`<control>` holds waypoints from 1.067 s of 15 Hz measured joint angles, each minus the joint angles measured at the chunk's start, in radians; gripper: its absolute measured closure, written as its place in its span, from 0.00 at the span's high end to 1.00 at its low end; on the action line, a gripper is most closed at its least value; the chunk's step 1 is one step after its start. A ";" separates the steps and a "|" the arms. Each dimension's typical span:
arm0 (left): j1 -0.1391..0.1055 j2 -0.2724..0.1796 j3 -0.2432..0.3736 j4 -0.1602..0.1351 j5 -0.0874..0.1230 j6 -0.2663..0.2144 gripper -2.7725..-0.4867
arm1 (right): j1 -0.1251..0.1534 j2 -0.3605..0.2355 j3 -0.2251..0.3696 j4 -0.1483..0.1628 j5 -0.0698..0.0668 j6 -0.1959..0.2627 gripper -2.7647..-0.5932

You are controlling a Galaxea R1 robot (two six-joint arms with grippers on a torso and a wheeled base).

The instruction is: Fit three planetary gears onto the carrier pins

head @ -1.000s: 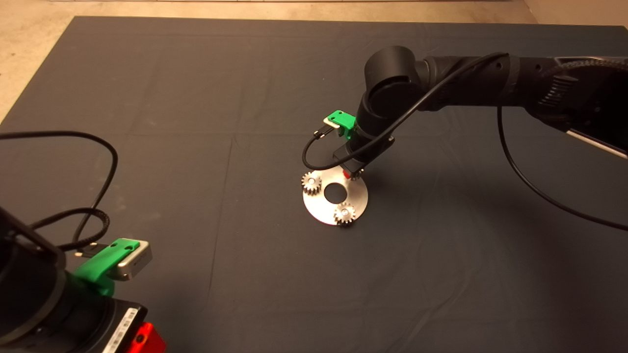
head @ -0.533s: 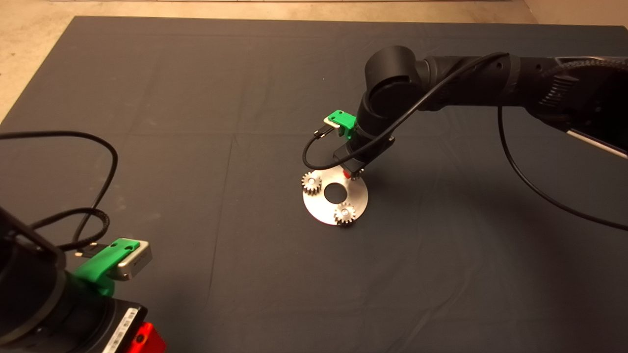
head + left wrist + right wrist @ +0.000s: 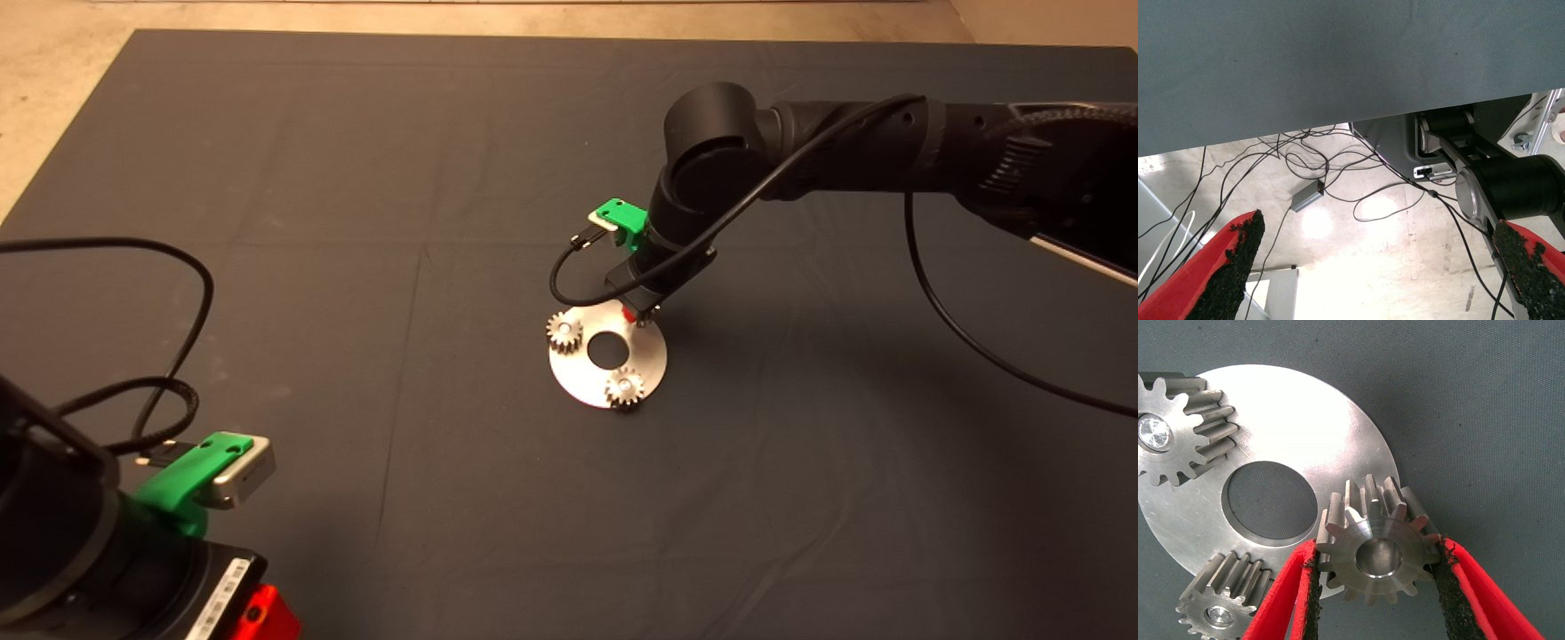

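Dark mat (image 3: 356,178), right hand (image 3: 1375,587) gripping gear (image 3: 1378,543)

My right gripper (image 3: 1375,583) has its two red fingers (image 3: 1288,597) closed on a planetary gear (image 3: 1377,550), pads touching the teeth on either side, over the edge of the shiny disc (image 3: 1305,433). I see two more gears (image 3: 1181,430) seated on pins on that disc, which lies on the dark surface (image 3: 1485,407).
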 joint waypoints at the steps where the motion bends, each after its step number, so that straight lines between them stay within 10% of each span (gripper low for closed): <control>1: 0.000 0.000 0.000 0.000 0.000 0.000 0.86 | 0.000 0.000 0.000 0.000 0.000 0.000 0.20; 16: 0.006 0.000 0.000 -0.001 0.000 0.000 0.86 | 0.000 -0.003 0.004 0.001 0.001 0.000 0.20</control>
